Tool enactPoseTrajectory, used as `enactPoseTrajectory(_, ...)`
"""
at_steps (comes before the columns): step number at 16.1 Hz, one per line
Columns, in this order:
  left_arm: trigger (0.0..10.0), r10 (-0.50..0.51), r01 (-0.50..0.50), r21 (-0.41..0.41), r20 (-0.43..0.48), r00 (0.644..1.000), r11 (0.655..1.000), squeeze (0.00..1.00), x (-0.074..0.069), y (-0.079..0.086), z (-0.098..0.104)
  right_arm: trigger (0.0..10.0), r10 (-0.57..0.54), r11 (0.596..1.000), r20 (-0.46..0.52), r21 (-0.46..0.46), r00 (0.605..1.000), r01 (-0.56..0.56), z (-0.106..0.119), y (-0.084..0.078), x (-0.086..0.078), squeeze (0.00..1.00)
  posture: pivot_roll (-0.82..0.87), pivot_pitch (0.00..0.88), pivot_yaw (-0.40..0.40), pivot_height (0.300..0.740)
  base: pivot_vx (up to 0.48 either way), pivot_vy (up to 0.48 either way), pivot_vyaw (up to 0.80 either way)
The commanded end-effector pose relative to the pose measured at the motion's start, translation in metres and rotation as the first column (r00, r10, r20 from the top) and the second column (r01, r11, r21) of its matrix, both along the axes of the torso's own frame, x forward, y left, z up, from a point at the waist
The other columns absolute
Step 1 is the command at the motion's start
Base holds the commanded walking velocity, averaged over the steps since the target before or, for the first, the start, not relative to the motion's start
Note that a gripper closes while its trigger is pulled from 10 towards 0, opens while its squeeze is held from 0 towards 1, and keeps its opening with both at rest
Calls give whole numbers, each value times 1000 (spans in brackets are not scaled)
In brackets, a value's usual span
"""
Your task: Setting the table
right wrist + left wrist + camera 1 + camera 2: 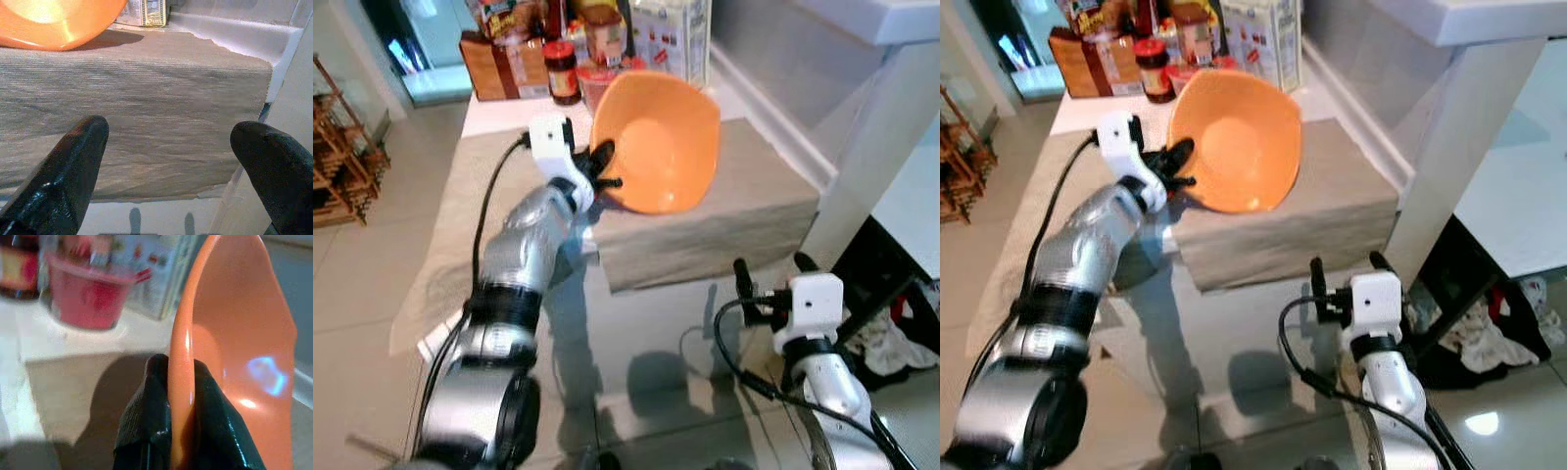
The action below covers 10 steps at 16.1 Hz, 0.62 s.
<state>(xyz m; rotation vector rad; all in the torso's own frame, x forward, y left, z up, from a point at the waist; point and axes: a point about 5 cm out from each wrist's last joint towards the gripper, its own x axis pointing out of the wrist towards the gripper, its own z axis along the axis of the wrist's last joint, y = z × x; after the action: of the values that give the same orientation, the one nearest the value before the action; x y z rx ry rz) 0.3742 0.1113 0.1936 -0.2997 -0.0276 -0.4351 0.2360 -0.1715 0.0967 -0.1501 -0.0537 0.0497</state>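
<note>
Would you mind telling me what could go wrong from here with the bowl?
The left hand pinches only the thin rim of the tilted orange bowl, so the bowl may slip or swing loose. The red cup and jar stand close behind it; a swing might knock them. The loose tablecloth overhangs the table edge, so a dragged bowl could bunch it.

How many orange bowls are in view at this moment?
1. The orange bowl is tilted above the beige cloth on the table, its rim pinched by the left gripper. Others could be hidden behind the groceries at the back.
</note>
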Motion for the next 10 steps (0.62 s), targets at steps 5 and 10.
enactPoseTrajectory(5, 0, -7, 7, 25, 24, 1000, 1000, 0, -9, 5, -2, 10000, 24, 1000, -3, 11, 1000, -24, 0, 7, 6, 0, -184, 12, 104, 722, 0, 0, 0)
enactPoseTrajectory(10, 0, -58, 9, 216, 220, 974, 976, 0, -31, 11, 15, 10000, 17, 1000, 15, 8, 1000, -17, 1, 6, 8, 0, -178, 0, 112, 722, 0, 0, 0)
